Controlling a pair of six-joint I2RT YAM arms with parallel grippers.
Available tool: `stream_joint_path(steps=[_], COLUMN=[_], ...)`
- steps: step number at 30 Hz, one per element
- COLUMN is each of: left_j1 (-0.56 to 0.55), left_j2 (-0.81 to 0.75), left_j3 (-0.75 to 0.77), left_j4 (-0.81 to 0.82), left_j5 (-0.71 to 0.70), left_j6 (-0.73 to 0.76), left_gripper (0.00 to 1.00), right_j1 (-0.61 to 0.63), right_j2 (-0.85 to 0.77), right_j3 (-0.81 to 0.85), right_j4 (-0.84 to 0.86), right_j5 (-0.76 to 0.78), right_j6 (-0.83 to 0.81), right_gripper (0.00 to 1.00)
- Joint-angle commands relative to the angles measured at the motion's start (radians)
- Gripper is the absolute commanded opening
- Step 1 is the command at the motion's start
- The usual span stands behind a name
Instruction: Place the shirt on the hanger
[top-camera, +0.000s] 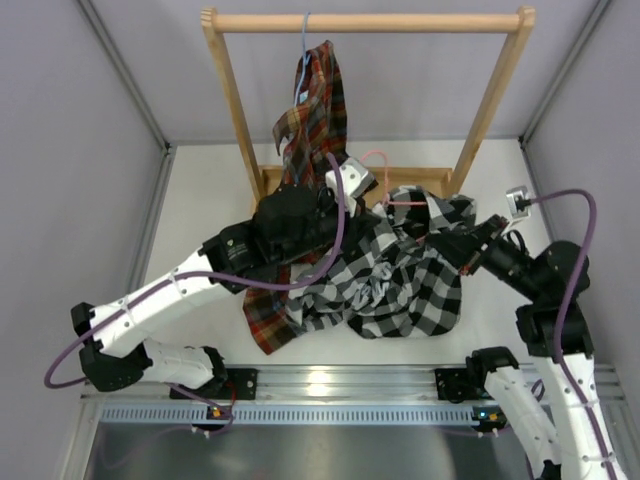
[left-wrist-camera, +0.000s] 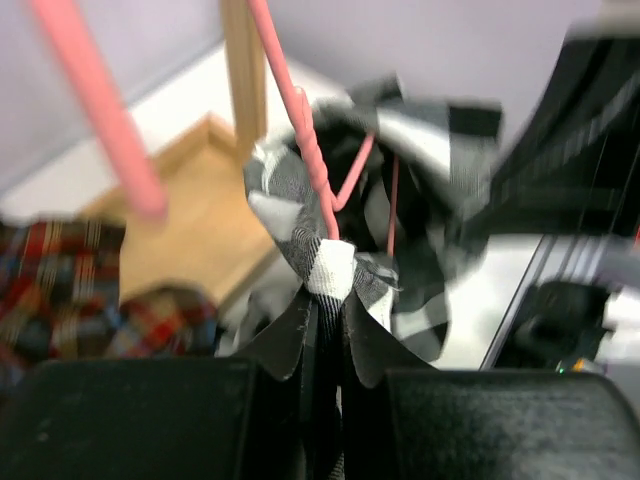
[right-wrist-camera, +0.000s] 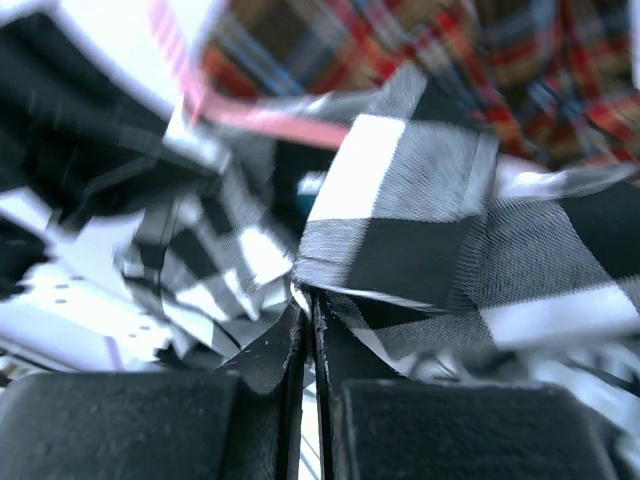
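Left tool (left-wrist-camera: 325, 318) pinches the shirt (left-wrist-camera: 290, 200) at the hanger (left-wrist-camera: 298, 130), right tool (right-wrist-camera: 310, 330) clamped on shirt cloth.

Crumpled checked shirt (top-camera: 400, 285) against pink hanger (left-wrist-camera: 303, 130)

Ahead of your left gripper (left-wrist-camera: 325, 310), the wooden rack (left-wrist-camera: 243, 70) blocks passage; the tartan shirt (top-camera: 312, 110) hangs just to its left. Between it and your right gripper (right-wrist-camera: 308, 320), the bunched shirt (top-camera: 400, 270) fills the gap. Bare table (top-camera: 200, 190) lies further left.
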Motion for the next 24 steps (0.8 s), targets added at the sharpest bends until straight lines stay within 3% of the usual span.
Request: stream_joint_path(steps=[1, 5, 7, 11, 14, 16, 17, 18, 19, 24], left_j1=[0.002, 0.01, 0.016, 0.03, 0.076, 0.1, 0.119, 0.126, 0.134, 0.162], left_j2=[0.107, 0.239, 0.278, 0.29, 0.247, 0.217, 0.212, 0.207, 0.206, 0.18], left_j3=[0.23, 0.494, 0.548, 0.539, 0.394, 0.329, 0.322, 0.317, 0.318, 0.282], left_j4=[0.194, 0.2, 0.21, 0.223, 0.314, 0.34, 0.335, 0.31, 0.29, 0.2], left_j5=[0.072, 0.225, 0.32, 0.352, 0.425, 0.457, 0.492, 0.522, 0.554, 0.647], left_j6=[0.006, 0.009, -0.02, -0.008, -0.018, -0.02, -0.015, -0.009, 0.026, 0.12], left_gripper=[0.0, 0.0, 0.0, 0.0, 0.0, 0.0, 0.0, 0.0, 0.0, 0.0], right_j1=[0.016, 0.016, 0.016, 0.016, 0.016, 0.014, 0.016, 0.016, 0.014, 0.062], right_j2=[-0.093, -0.138, -0.155, -0.167, -0.162, -0.17, -0.177, -0.187, -0.187, -0.145], right_j3=[-0.029, -0.058, -0.081, -0.048, 0.046, 0.122, 0.142, 0.194, 0.23, 0.486], right_j4=[0.196, 0.183, 0.189, 0.04, -0.192, -0.388, -0.446, -0.504, -0.628, -0.882], right_j5=[-0.084, -0.053, -0.013, 0.045, 0.094, 0.184, 0.206, 0.224, 0.258, 0.37], right_j6=[0.179, 0.217, 0.24, 0.181, 0.043, -0.087, -0.124, -0.196, -0.238, -0.404], right_gripper=[0.0, 0.0, 0.0, 0.0, 0.2, 0.25, 0.38, 0.43, 0.44, 0.58])
